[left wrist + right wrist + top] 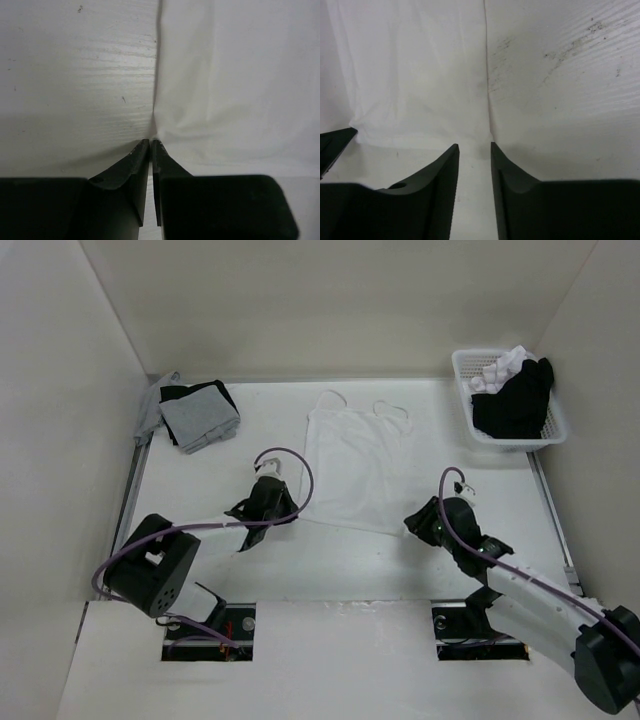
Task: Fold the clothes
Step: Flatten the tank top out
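The white worktop (400,560) has a faint wood grain and a few dark specks and scuffs. A thin white garment (350,465) lies spread flat near its middle, with the straps toward the far edge and slight puckers at the near-left corner. Folded grey and black garments (200,415) sit in the far-left corner. A white basket (515,440) stands at the far right.

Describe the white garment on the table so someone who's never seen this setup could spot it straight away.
Start at the white table and look to its middle: the white sleeveless top lies there. Unlike the folded grey and black pile at far left and the dark clothes in the basket at far right, it is spread flat, with two thin strap loops.
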Controlling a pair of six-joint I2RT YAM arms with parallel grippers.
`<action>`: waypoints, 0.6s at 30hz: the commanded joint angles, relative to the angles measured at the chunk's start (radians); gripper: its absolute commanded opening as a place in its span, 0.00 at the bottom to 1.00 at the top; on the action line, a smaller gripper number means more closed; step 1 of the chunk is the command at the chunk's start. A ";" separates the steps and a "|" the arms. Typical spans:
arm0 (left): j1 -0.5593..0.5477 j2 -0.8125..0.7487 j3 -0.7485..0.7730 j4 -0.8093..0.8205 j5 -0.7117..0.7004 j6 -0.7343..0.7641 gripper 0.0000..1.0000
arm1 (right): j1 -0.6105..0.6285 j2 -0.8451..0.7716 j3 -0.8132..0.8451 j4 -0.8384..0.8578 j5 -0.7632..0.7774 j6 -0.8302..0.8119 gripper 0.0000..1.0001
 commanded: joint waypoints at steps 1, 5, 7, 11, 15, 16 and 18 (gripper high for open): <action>0.026 -0.087 -0.036 -0.001 0.008 -0.027 0.06 | 0.022 0.007 0.011 -0.012 0.050 0.017 0.42; 0.056 -0.234 -0.066 -0.011 0.042 -0.065 0.04 | 0.016 0.140 0.040 0.078 0.015 -0.023 0.46; 0.064 -0.270 -0.066 -0.020 0.063 -0.074 0.04 | -0.030 0.217 0.063 0.138 0.004 -0.049 0.46; 0.079 -0.297 -0.072 -0.025 0.088 -0.090 0.04 | -0.073 0.375 0.139 0.236 -0.039 -0.077 0.46; 0.107 -0.313 -0.089 -0.020 0.111 -0.096 0.04 | -0.073 0.504 0.199 0.328 -0.068 -0.072 0.44; 0.111 -0.313 -0.092 -0.017 0.114 -0.099 0.04 | -0.073 0.545 0.217 0.342 -0.073 -0.069 0.42; 0.128 -0.313 -0.095 -0.011 0.131 -0.103 0.04 | -0.080 0.613 0.257 0.365 -0.081 -0.053 0.36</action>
